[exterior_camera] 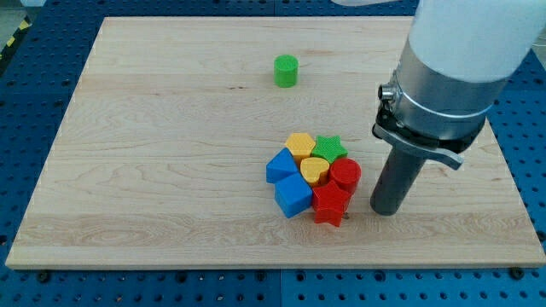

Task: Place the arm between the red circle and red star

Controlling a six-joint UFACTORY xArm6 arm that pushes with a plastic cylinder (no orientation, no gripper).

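Toward five o'clock on the worktop [153, 170], we are resting our tool, a bare rod with nothing to open or clench, so it is grasping nothing; my tip [386, 211] is sitting just beside the cluster, at about three o'clock from it. The red circle [345, 174] is lying at the cluster's three o'clock edge and the red star [330, 205] is touching it at five o'clock, so we are seeing no real gap between them. Packed behind them are sitting the yellow heart [315, 170], a yellow block [300, 143], the green star [329, 148], a blue block [281, 165] and the blue cube [293, 196]. We are judging these pieces to be light, stiff and slippery on the wood, likely sliding or spinning at any nudge; there is no gripping them, only pushing at a flat side. Wedging in at the seam from three o'clock looks most promising. Open room is lying at three and six o'clock, though the worktop's edges are near there; the green cylinder [286, 71] is standing well apart at twelve o'clock.
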